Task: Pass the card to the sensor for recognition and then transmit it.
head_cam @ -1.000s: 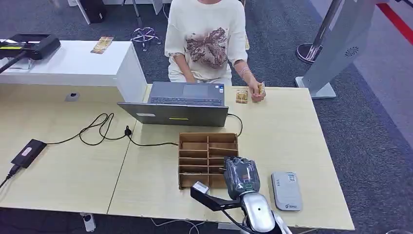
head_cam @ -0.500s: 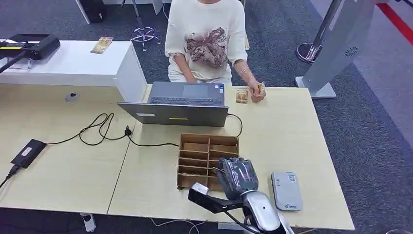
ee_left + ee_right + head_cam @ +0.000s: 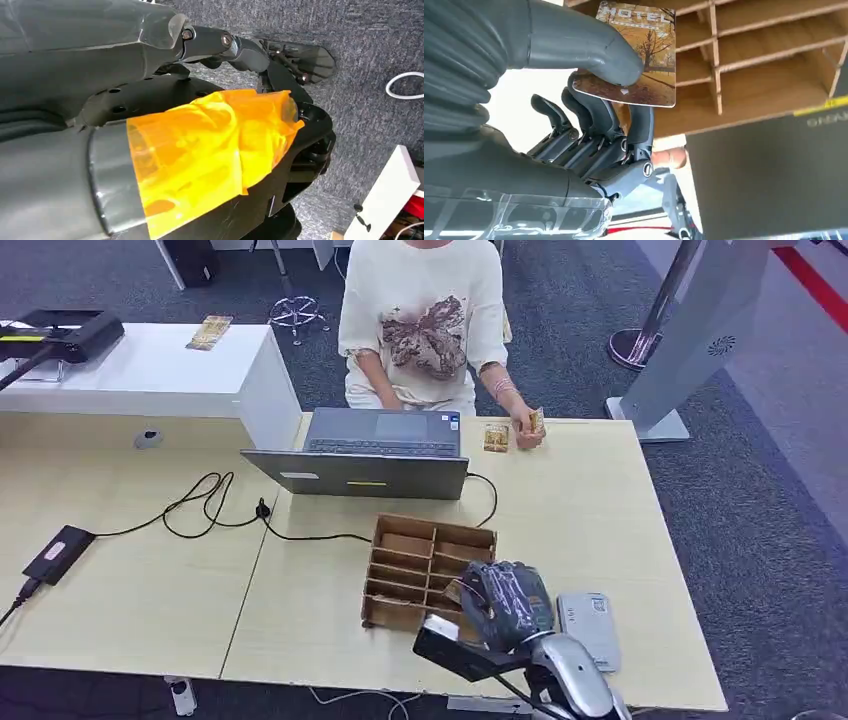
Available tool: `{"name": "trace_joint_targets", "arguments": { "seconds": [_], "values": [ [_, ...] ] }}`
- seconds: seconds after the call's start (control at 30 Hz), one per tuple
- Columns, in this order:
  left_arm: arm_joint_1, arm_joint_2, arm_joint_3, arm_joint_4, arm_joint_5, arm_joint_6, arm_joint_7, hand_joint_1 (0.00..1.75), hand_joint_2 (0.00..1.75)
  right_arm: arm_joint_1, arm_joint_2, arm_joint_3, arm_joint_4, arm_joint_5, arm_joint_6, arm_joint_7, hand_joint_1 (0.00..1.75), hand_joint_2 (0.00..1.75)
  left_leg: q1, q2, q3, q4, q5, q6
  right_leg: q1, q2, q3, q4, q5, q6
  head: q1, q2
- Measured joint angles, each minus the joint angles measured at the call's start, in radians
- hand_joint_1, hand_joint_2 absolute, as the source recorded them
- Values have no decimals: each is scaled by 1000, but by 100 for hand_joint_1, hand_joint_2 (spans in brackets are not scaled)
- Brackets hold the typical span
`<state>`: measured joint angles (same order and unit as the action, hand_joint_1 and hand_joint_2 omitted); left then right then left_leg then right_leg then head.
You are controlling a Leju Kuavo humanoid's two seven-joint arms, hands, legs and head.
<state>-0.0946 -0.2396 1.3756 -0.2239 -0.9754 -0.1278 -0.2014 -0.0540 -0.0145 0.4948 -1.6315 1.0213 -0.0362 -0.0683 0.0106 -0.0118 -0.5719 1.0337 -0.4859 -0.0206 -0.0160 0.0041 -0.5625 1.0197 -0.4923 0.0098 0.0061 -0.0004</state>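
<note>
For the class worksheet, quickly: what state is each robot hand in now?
Left hand: open and empty.
Right hand: holding the hotel card.

Wooden table (image 3: 600,510) carries laptop (image 3: 372,452), divided box (image 3: 415,565), probably a sensor (image 3: 590,628).

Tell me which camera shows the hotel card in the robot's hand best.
The right wrist view: the hotel card shows its printed face, pinched by the right hand. The head view gives a sliver beside the hand; the left wrist view none.

grey speckled carpet (image 3: 780,540) covers floor. long pale wood table (image 3: 140,570) in front, white counter (image 3: 160,375) behind it at left. grey stand (image 3: 690,350) on carpet at right, chrome pole base (image 3: 632,345) beside it. even indoor light.
</note>
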Motion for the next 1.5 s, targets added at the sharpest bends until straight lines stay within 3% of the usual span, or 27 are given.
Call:
{"name": "trace_joint_targets", "arguments": {
  "seconds": [0.67,1.23,1.5],
  "values": [
    [1,8,-1,0,-14,-11,0,0,0,-26,-82,-44,-84,-272,50,-125,171,175,0,0,0,0,0,0,0,0,0,0,1,0,0,0],
    [0,8,-8,0,-35,-16,-3,0,0,-230,-83,-8,-59,-336,69,-123,175,175,0,0,-1,0,4,1,0,0,0,1,4,0,0,0],
    [0,10,-21,0,-50,-21,-6,0,0,-373,-48,23,-6,-340,79,-101,175,175,0,0,-2,0,5,0,0,0,-1,2,4,0,1,0]
  ]
}}
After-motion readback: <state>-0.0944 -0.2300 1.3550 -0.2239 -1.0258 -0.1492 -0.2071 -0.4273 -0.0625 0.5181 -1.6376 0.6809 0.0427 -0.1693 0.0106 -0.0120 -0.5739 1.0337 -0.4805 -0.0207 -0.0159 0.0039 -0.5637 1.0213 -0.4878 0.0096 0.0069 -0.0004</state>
